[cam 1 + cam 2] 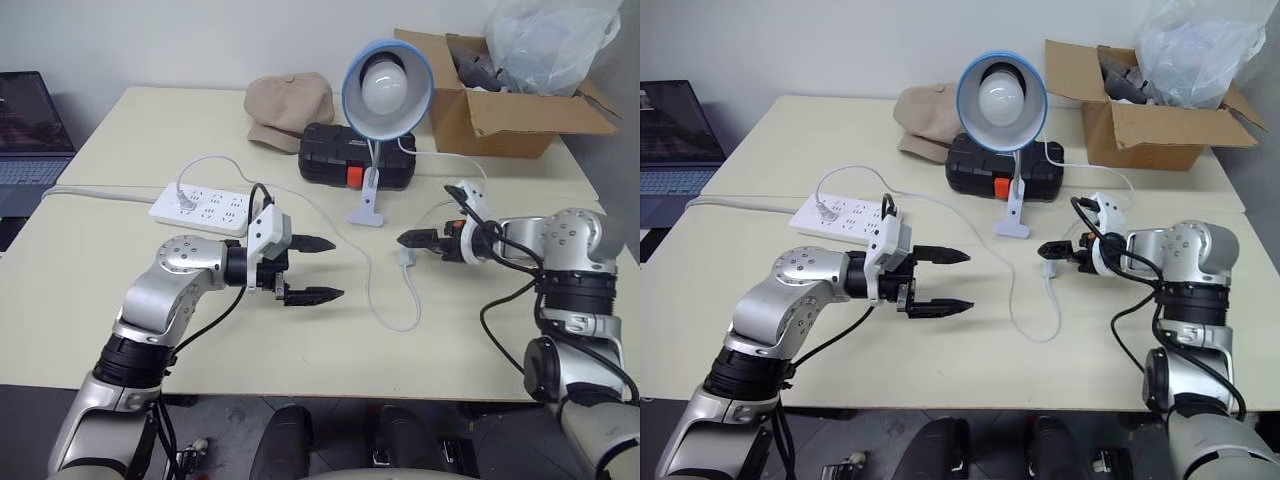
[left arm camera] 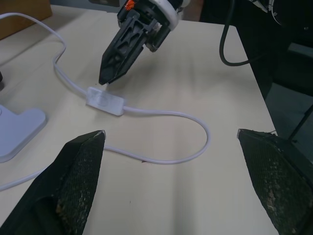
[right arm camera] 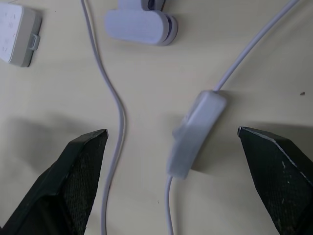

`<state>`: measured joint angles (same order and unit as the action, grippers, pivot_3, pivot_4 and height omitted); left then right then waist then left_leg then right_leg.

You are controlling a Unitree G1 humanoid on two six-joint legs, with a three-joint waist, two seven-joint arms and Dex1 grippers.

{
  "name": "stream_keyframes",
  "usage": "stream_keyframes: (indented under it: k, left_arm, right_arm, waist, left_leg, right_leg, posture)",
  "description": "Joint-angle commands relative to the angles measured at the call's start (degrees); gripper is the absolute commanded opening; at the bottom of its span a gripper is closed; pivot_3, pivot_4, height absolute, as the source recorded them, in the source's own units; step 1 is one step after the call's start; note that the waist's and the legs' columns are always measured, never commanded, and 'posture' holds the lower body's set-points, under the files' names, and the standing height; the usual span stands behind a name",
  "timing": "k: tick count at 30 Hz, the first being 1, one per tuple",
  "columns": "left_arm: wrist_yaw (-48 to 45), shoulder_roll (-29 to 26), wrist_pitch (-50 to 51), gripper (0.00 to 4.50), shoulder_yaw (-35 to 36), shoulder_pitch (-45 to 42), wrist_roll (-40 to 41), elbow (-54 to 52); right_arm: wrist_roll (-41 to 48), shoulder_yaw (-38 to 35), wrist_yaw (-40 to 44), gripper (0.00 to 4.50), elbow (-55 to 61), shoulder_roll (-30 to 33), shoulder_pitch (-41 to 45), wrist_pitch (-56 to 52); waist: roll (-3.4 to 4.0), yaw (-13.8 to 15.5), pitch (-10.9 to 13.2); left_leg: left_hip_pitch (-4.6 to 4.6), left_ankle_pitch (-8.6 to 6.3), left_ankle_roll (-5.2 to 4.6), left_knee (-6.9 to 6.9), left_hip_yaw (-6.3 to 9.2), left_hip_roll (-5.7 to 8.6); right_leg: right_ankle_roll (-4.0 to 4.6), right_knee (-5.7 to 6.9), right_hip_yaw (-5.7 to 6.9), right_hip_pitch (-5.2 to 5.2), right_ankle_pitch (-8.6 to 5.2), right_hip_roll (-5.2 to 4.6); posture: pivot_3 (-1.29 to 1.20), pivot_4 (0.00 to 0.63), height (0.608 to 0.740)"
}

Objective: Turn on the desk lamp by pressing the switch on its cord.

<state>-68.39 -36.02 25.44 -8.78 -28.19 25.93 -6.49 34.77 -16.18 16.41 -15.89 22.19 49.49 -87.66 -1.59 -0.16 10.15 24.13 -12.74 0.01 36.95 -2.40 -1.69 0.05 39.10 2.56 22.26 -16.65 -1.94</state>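
Black jaws on both grippers stand wide apart, empty. The right gripper (image 1: 415,240) points its tips just beside the switch (image 3: 195,132), which lies flat on its cord (image 2: 161,113); the left gripper (image 1: 315,268) hovers well apart from the switch. Beyond the switch, the desk lamp (image 1: 388,85) looks unlit, so pressing remains. A cream table (image 1: 130,130) carries a power strip (image 1: 200,208), cap (image 1: 288,105) and cardboard box (image 1: 510,115).

Two silver-grey metal arms with round screwed joints, black ribbed elbow sections, looping black cables, white wrist housings, left gripper (image 1: 315,268) and right gripper (image 1: 408,239) with black pointed fingers
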Motion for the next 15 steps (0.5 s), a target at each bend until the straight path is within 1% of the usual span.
stream_keyframes:
  k: [1, 10, 15]
  left_arm:
    - [-0.62, 0.42, -1.73, 4.50, -0.03, -0.71, -0.35, -0.80]
    - [-0.40, 0.94, -3.27, 4.50, -0.50, 0.06, -1.73, -0.60]
    - [-0.15, 1.31, -3.48, 4.50, -0.46, 0.38, -1.98, -0.84]
  right_arm:
    - [-1.44, -0.70, 0.41, 4.47, -3.58, -0.07, 2.96, 2.76]
    - [-4.30, 3.88, 3.73, 4.47, -10.11, 0.84, 5.11, 6.52]
    - [-5.65, 5.21, 5.38, 4.47, -13.14, 0.73, 6.39, 8.78]
  waist:
    - [0.00, -0.01, 0.00]
    - [0.00, -0.02, 0.00]
    - [0.00, -0.11, 0.00]
  left_leg:
    - [0.00, 0.00, 0.00, 0.00, 0.00, 0.00]
    - [0.01, 0.00, -0.01, -0.02, -0.02, -0.01]
    - [0.01, -0.01, -0.01, -0.01, -0.02, -0.02]
  right_leg:
    - [0.00, 0.00, 0.00, 0.01, 0.00, 0.00]
    - [0.00, -0.01, -0.02, 0.02, 0.00, 0.01]
    - [0.00, -0.01, -0.02, 0.03, 0.00, 0.03]
  posture:
    - [0.00, 0.150, 0.740]
    - [0.00, 0.150, 0.740]
    - [0.00, 0.150, 0.740]
